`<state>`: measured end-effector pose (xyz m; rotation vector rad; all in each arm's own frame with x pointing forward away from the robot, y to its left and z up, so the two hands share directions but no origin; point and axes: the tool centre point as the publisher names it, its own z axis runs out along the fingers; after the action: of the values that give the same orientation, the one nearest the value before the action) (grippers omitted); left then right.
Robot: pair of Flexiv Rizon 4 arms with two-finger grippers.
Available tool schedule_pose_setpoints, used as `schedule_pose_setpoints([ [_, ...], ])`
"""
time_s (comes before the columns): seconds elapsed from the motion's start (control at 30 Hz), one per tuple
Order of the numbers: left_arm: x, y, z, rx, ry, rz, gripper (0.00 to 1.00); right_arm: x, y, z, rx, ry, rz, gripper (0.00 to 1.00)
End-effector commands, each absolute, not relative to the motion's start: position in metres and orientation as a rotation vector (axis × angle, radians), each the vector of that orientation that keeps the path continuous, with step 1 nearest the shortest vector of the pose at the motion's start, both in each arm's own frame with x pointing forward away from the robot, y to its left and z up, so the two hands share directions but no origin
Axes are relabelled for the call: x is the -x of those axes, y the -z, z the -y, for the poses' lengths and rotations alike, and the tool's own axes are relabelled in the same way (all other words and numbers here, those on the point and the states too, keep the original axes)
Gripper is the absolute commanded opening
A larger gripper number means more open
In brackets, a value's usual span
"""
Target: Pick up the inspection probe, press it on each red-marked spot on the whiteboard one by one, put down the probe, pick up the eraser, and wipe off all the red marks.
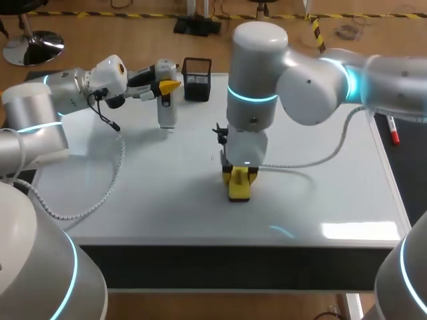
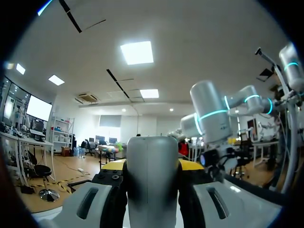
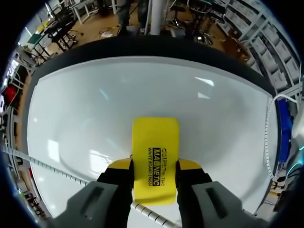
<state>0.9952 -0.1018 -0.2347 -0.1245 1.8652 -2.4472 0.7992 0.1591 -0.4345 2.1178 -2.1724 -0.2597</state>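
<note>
My left gripper (image 1: 168, 87) is shut on the white cylindrical inspection probe (image 1: 166, 107), which hangs upright at the far left of the whiteboard (image 1: 133, 193), its lower end at or just above the board. In the left wrist view the probe (image 2: 152, 183) fills the gap between the yellow-tipped fingers (image 2: 114, 165). My right gripper (image 1: 239, 179) points straight down at the board's middle, shut on the yellow eraser (image 1: 239, 189), which rests on the board. In the right wrist view the eraser (image 3: 155, 159) sits clamped between both fingers. A faint red mark shows on the board.
A black mesh pen holder (image 1: 197, 79) stands at the board's far edge, just right of the probe. A red marker (image 1: 393, 129) lies off the board's right side. A white coiled cable (image 1: 100, 193) from the left arm drapes over the board's left part.
</note>
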Motion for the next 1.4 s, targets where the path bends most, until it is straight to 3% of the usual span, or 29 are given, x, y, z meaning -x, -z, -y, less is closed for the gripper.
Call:
schedule_pose_setpoints([
  [0.03,-0.996,0.234,0.102,0.123,2.448,-1.863,0.00,-0.794,0.457,-0.140,-2.109,0.263,2.189,0.00],
  [0.73,-0.996,0.234,0.102,0.123,2.448,-1.863,0.00,-0.800,0.455,-0.092,-1.992,0.199,2.242,0.00],
  [1.1,-0.996,0.234,0.102,0.123,2.448,-1.863,0.00,-0.823,0.394,-0.100,-2.122,0.226,2.249,0.00],
  [1.4,-0.996,0.234,0.102,0.123,2.448,-1.863,0.00,-0.840,0.385,-0.102,-2.184,0.232,2.200,0.00],
])
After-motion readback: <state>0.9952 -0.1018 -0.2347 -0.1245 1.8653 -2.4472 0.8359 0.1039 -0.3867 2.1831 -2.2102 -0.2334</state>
